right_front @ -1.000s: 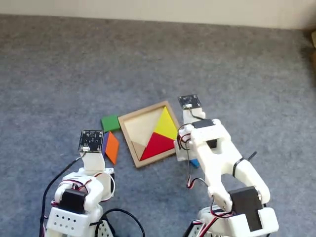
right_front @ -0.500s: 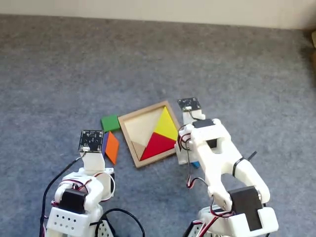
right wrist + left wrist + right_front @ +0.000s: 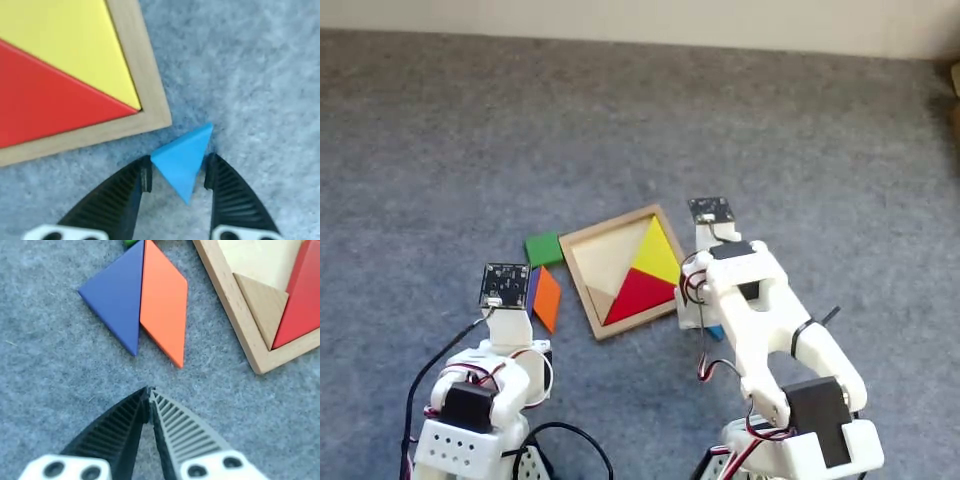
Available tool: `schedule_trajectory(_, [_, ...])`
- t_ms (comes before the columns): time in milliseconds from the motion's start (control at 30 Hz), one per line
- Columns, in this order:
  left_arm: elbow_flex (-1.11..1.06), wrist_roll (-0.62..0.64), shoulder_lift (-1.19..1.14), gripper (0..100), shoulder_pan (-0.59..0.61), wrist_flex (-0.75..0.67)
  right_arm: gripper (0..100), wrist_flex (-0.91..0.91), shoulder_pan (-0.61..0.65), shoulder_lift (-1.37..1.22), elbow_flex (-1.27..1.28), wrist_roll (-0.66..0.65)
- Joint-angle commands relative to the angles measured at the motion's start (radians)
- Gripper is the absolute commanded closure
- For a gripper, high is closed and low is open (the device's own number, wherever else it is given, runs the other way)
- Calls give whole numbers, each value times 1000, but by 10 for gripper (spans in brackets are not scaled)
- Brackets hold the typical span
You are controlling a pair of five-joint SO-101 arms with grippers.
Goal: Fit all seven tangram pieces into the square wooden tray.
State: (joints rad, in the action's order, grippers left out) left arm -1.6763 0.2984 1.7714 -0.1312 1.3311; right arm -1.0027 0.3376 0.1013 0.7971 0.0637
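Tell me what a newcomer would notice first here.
The square wooden tray at mid-table stands out, part filled with a yellow triangle and a red triangle. Just outside its corner, a small light blue triangle lies between the open fingers of the right gripper. The left gripper, fingers shut, points at a dark blue triangle and orange parallelogram lying edge to edge.

The right claw (image 3: 178, 172) stands with its fingers apart, a light blue triangle (image 3: 182, 157) lying between them on the grey surface (image 3: 250, 75); whether they touch it is unclear. Just beside the triangle is a corner of the wooden tray (image 3: 150, 117), holding a yellow piece (image 3: 70, 45) against a red piece (image 3: 50, 110).
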Motion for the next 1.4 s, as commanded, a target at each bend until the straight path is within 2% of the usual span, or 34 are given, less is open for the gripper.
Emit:
schedule_trajectory(0, [-21,-2,42,993,10,5,821,1,-7,-7,-12,44])
schedule_trajectory(300, [-21,-2,42,993,10,5,821,-2,-5,2,-18,58])
schedule_trajectory(500, [-21,-2,42,993,10,5,793,-47,2,-8,-76,132])
schedule_trajectory(633, [-21,-2,42,993,10,5,764,-42,5,-8,-74,132])
schedule_trajectory(1367, [-21,-2,42,993,10,5,764,47,36,-8,-82,133])
